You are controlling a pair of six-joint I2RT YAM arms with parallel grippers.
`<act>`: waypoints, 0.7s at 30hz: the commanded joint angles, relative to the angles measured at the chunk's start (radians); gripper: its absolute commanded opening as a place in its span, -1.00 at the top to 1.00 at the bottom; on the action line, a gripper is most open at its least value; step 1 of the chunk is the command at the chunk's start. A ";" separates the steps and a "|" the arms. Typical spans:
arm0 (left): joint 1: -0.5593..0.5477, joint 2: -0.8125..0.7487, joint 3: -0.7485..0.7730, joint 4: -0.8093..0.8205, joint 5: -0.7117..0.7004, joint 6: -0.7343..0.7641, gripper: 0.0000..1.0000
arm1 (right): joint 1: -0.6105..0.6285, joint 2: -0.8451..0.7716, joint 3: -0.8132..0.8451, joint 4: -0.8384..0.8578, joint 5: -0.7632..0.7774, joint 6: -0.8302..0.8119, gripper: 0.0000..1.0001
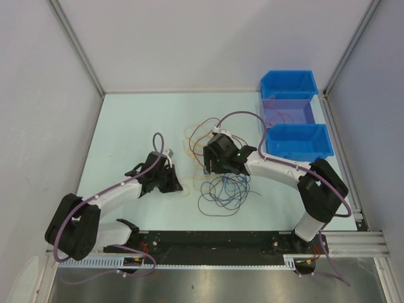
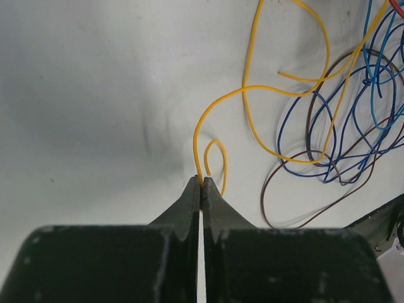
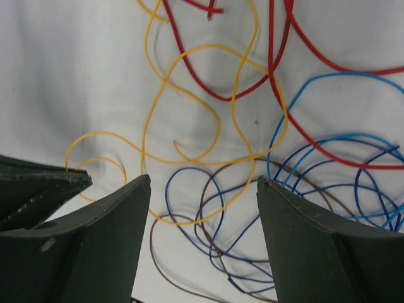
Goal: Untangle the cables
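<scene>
The cables lie tangled mid-table: dark blue and brown loops [image 1: 222,190] near the front, red and orange ones [image 1: 201,131] behind. My left gripper [image 1: 173,184] is shut on the orange cable [image 2: 252,87], pinching a small loop of it at the fingertips [image 2: 202,183]; blue [image 2: 371,95] and brown [image 2: 265,189] loops lie to its right. My right gripper [image 1: 213,165] is open and empty [image 3: 203,180], hovering over orange [image 3: 148,107], dark blue [image 3: 169,192], brown [image 3: 205,196], light blue [image 3: 315,81] and red [image 3: 270,38] cables. The left fingertips [image 3: 74,180] show at its left.
Two blue bins [image 1: 289,83] [image 1: 300,140] with a purple tray [image 1: 289,111] between them stand at the back right. Grey walls enclose the table on three sides. Thick purple hoses run along both arms.
</scene>
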 commanded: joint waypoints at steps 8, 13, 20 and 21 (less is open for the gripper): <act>0.005 0.059 -0.014 0.077 0.052 -0.003 1.00 | -0.048 0.183 0.179 -0.061 0.031 0.007 -0.43; 0.005 0.066 -0.010 0.077 0.052 -0.003 0.99 | -0.037 0.251 0.235 -0.130 0.075 0.015 -0.42; 0.004 0.065 -0.016 0.077 0.051 -0.002 1.00 | -0.013 0.305 0.286 -0.159 0.065 0.012 -0.40; 0.005 0.063 -0.016 0.077 0.049 0.000 0.99 | -0.010 0.315 0.291 -0.161 0.063 0.013 -0.38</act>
